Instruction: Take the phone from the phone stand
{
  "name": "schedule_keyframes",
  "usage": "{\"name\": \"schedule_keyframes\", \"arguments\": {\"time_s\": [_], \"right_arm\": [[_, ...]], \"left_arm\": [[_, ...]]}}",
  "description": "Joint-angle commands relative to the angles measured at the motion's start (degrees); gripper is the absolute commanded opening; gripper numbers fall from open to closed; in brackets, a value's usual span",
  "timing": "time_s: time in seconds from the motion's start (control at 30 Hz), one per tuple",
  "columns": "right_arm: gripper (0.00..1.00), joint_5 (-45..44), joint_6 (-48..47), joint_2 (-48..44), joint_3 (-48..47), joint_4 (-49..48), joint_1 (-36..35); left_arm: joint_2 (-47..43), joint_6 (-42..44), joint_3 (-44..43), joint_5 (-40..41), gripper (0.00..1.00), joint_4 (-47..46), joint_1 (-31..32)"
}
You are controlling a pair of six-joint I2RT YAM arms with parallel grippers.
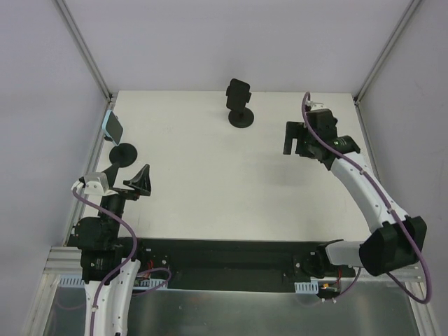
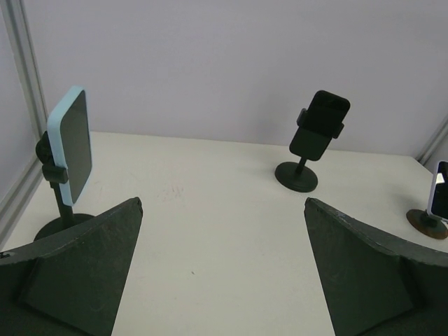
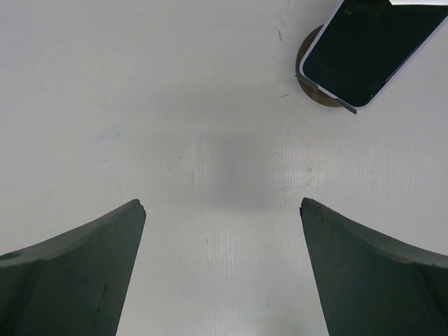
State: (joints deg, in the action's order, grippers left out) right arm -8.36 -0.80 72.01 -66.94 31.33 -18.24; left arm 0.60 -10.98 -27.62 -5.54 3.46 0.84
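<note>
- while the left hand [image 1: 140, 183] hovers high over the near-left part of the white surface [image 1: 210, 182], its two fingers stand wide apart with nothing between them.
- just beyond it, by the left edge, a phone in a light blue case [image 1: 112, 127] sits clamped upright on a black stand [image 1: 124, 155] with a round base; in the left wrist view it stands behind the left finger, apart from it.
- a black phone [image 1: 238, 92] is clamped on a second black stand [image 1: 241, 119] at the far middle of the surface, well apart from both hands.
- the right hand [image 1: 297, 142] hangs over the far-right part of the surface, pointing down, its fingers spread wide and holding nothing.
- in the right wrist view a third phone [image 3: 364, 45], dark-screened with a pale rim, shows at the top right above a brownish round base [image 3: 309, 91]; it lies beyond the right finger, not between the fingers.
</note>
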Motion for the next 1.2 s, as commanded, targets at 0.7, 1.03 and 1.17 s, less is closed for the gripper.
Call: {"name": "schedule_keyframes", "arguments": {"time_s": [0.7,1.03,1.17], "right_arm": [[0.96,-21.52,11.60,20.89,-16.82,-7.77,12.96],[0.96,-19.77,13.55,29.50,-19.54,-14.10,15.69],[0.96,-17.75,12.58,32.22,-20.07,-16.21,15.69]], "left_arm": [[-2.45,1.67,-2.00,-1.58,0.99,0.05,4.52],[-1.04,2.28,-2.00,-2.11,0.99,0.05,4.52],[0.61,2.54,-2.09,-2.19,0.99,0.05,4.52]]}}
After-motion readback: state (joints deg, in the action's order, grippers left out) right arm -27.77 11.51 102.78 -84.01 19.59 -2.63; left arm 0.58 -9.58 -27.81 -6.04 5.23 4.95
